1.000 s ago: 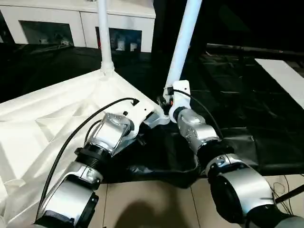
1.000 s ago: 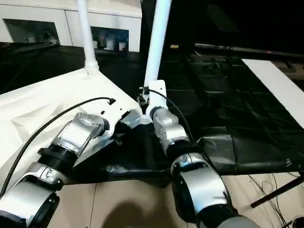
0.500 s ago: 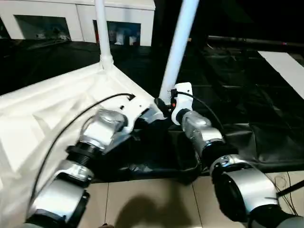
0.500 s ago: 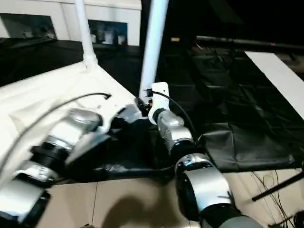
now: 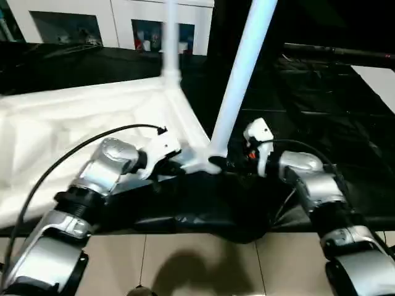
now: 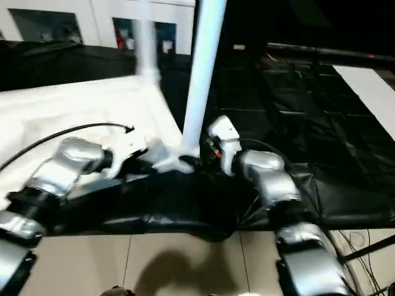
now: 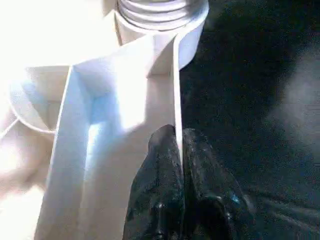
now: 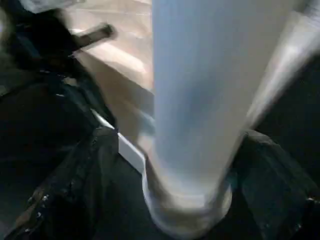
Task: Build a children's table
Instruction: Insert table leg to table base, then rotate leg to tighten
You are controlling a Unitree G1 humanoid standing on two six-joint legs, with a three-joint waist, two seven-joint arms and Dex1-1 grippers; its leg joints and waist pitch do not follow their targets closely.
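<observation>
Left gripper point(image 7: 178, 150) pinching the thin side wall of the tabletop point(image 5: 80, 123), one black finger on each face of the wall, just beside the near corner socket point(image 7: 160, 20). Right gripper point(image 8: 170, 165) reaching in from the other side of that same socket, black fingers point(image 8: 75, 185) spread wide on both sides of the base of the near leg point(image 5: 237, 80) and not visibly pressing on it. Near leg leaning slightly away from upright, foot sitting in the near corner socket at the tabletop's edge. Second leg point(image 5: 171, 37) standing in the far corner socket, beyond the near socket along the same edge. Tabletop lying underside up on the black-sheeted worktable point(image 5: 321, 105), ribs facing upward, spreading away from the near socket on the left arm's side. White cabinets point(image 5: 74, 18) standing far behind the tabletop.
</observation>
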